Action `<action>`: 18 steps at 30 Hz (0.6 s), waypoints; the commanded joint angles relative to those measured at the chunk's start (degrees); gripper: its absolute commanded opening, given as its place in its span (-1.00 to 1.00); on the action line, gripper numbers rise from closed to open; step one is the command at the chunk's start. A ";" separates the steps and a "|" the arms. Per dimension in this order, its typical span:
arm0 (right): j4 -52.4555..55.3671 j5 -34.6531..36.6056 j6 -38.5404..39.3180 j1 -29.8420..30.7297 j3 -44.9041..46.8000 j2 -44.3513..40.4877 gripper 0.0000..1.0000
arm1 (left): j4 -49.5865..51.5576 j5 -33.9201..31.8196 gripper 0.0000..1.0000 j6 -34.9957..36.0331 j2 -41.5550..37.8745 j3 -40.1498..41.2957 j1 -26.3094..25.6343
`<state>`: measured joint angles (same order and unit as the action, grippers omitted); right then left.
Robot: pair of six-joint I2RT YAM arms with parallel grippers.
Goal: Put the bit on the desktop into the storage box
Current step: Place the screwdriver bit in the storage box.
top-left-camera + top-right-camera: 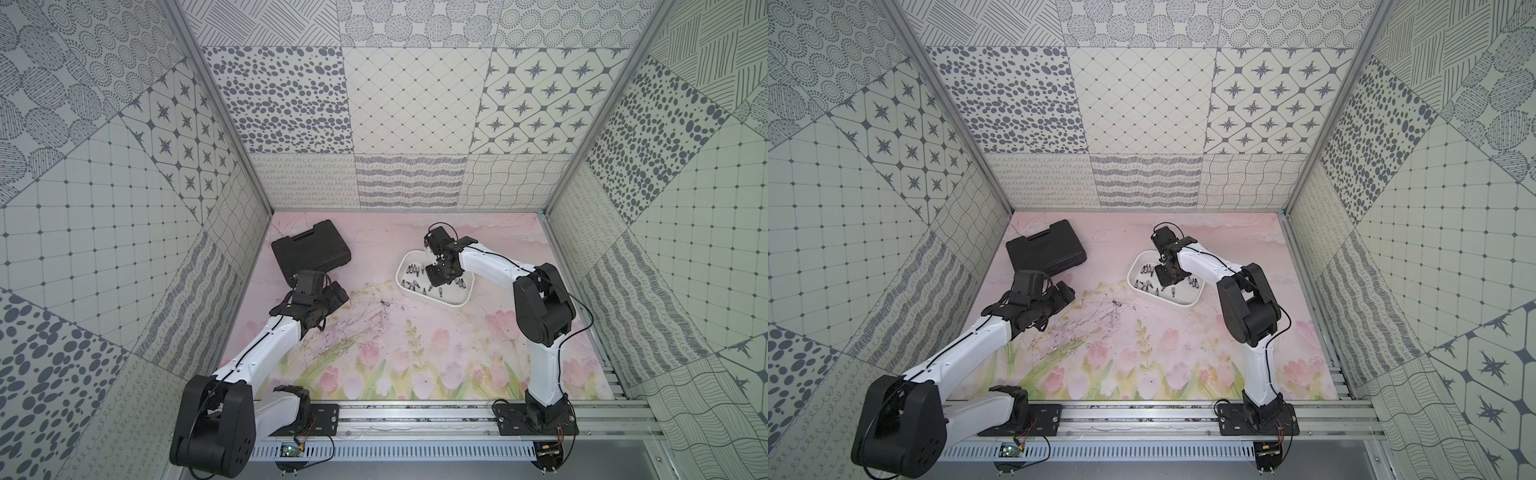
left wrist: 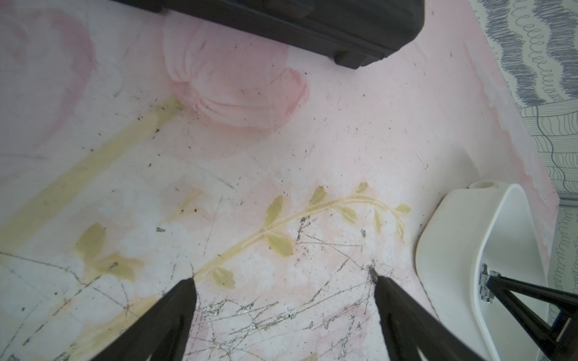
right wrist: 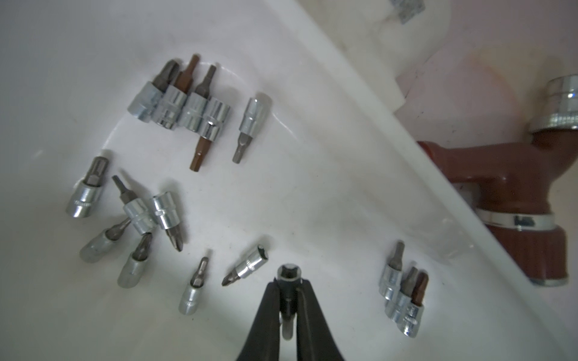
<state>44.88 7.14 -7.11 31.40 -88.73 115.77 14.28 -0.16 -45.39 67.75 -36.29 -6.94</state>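
A small silver bit (image 1: 385, 303) lies on the scratched middle of the tulip-printed desktop (image 1: 415, 353), left of the white storage box (image 1: 453, 305). In the left wrist view this bit (image 2: 372, 271) shows at the tip of one finger of my left gripper (image 2: 284, 279), whose jaws stand wide open with nothing between them. My right gripper (image 3: 289, 283) hangs over the inside of the storage box (image 3: 344, 140), shut on a dark socket-ended bit (image 3: 288, 275). Several more silver bits (image 3: 175, 106) lie loose on the box floor. Both top views show my right gripper (image 1: 1165, 276) above the box.
A closed black tool case (image 1: 311, 251) lies at the back left, just beyond my left gripper (image 1: 330, 309). A red-brown tool with chrome bands (image 3: 516, 187) lies outside the box's wall. Patterned walls enclose the desktop on three sides.
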 commanded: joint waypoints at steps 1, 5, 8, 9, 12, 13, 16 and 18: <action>-1.86 1.36 -0.95 -0.29 0.39 1.48 -0.75 | -1.12 1.03 0.88 -0.54 0.45 -0.62 0.17; -1.82 1.76 -0.92 -0.35 0.62 1.57 -0.73 | -1.27 1.04 0.89 -0.51 0.56 -0.64 0.13; -1.82 2.14 -0.84 -0.34 0.83 1.48 -0.71 | -1.42 1.10 0.89 -0.62 0.82 -0.71 0.14; -1.82 2.18 -0.88 -0.37 0.91 1.49 -0.71 | -1.40 1.22 0.89 -0.58 0.94 -0.80 0.16; -1.82 2.18 -0.73 -0.44 0.92 1.23 -0.64 | -1.44 1.14 0.89 -0.60 1.24 -0.88 0.17; -1.82 2.11 -0.69 -0.38 0.92 0.93 -0.62 | -1.44 1.21 0.89 -0.59 1.22 -0.88 0.17; -1.83 1.87 -0.65 -0.37 1.08 -0.25 -0.52 | -1.39 1.16 0.89 -0.58 1.19 -0.88 0.16; -1.81 1.79 -0.68 -0.38 1.18 -1.25 -0.44 | -1.28 1.17 0.89 -0.55 1.14 -0.97 0.14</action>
<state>44.27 8.45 -7.09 31.35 -88.18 116.40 13.91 -0.12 -45.60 68.62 -36.47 -6.94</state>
